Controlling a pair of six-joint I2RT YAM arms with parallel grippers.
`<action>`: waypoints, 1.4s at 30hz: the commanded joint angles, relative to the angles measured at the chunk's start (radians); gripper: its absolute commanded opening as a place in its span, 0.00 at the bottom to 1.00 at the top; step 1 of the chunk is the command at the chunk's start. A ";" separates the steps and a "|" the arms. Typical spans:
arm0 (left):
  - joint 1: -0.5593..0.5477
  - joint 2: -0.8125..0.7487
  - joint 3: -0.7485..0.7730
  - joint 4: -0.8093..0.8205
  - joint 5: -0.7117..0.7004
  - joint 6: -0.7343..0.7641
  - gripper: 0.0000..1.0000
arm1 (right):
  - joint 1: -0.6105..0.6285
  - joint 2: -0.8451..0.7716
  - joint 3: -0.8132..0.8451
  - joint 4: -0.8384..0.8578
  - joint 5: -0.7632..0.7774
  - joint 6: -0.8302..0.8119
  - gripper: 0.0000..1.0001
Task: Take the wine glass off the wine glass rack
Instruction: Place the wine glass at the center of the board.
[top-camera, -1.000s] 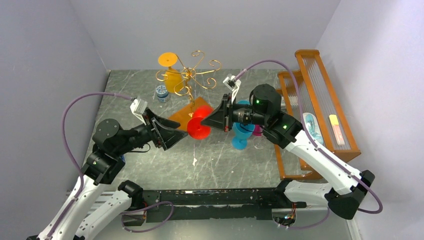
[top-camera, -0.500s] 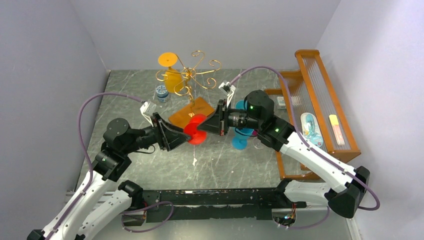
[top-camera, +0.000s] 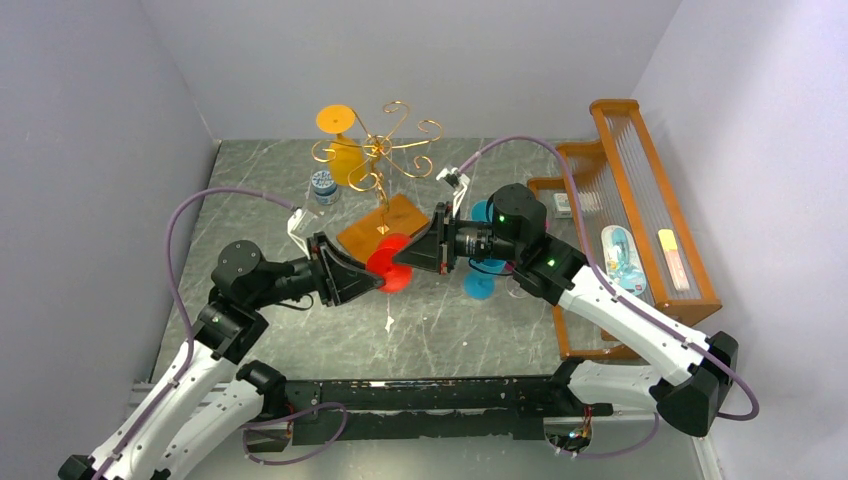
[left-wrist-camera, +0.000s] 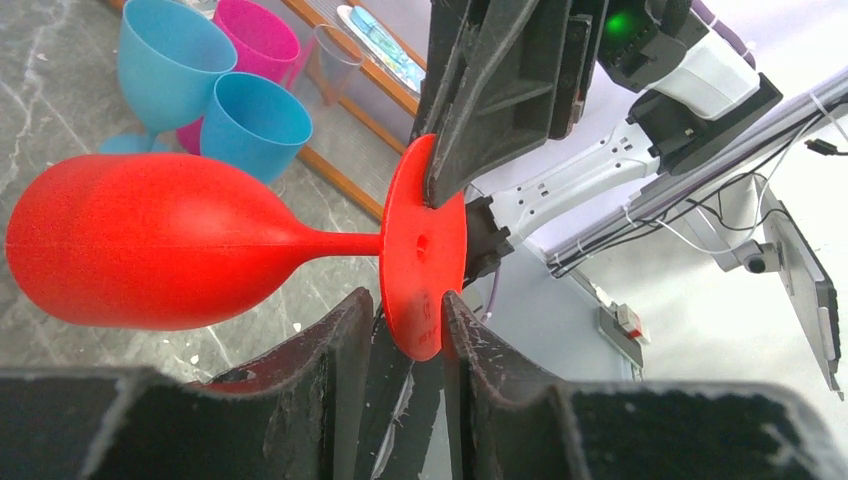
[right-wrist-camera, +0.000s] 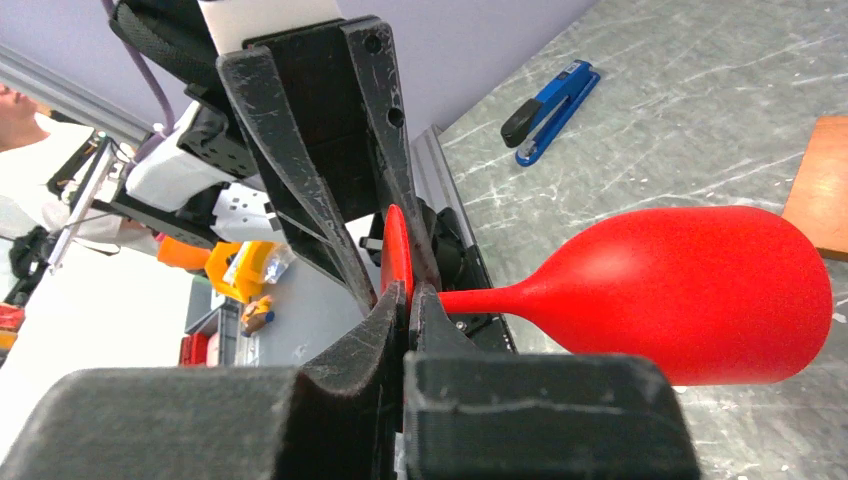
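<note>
A red wine glass (top-camera: 390, 264) hangs upside down over the table, away from the gold wire wine glass rack (top-camera: 385, 150) and its wooden base (top-camera: 390, 222). My right gripper (right-wrist-camera: 408, 295) is shut on the right rim of the glass's flat foot (right-wrist-camera: 395, 245), and the bowl (right-wrist-camera: 690, 295) points down. My left gripper (left-wrist-camera: 405, 300) straddles the left rim of the same foot (left-wrist-camera: 425, 245). One of its fingers (left-wrist-camera: 460, 315) touches the disc, while the other stands a small gap off. An orange glass (top-camera: 345, 152) hangs on the rack.
Blue glasses (top-camera: 482, 268) and a pink one (top-camera: 515, 262) stand right of the red glass. An orange wooden frame (top-camera: 640, 200) fills the right side. A blue-lidded jar (top-camera: 323, 185) sits left of the rack, and a blue stapler (right-wrist-camera: 550, 100) lies on the table.
My left gripper has moved right to the red glass's foot and narrowed around it. My right gripper has carried the glass slightly leftward and stayed shut.
</note>
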 joint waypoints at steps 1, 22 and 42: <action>0.006 -0.007 -0.035 0.093 0.058 -0.035 0.34 | 0.006 -0.019 -0.010 0.050 -0.018 0.029 0.00; 0.006 -0.050 -0.118 0.264 -0.008 -0.186 0.17 | 0.005 -0.014 -0.077 0.189 -0.086 0.062 0.00; 0.005 0.009 -0.050 0.118 0.063 -0.060 0.06 | 0.006 -0.027 -0.117 0.274 -0.160 0.082 0.00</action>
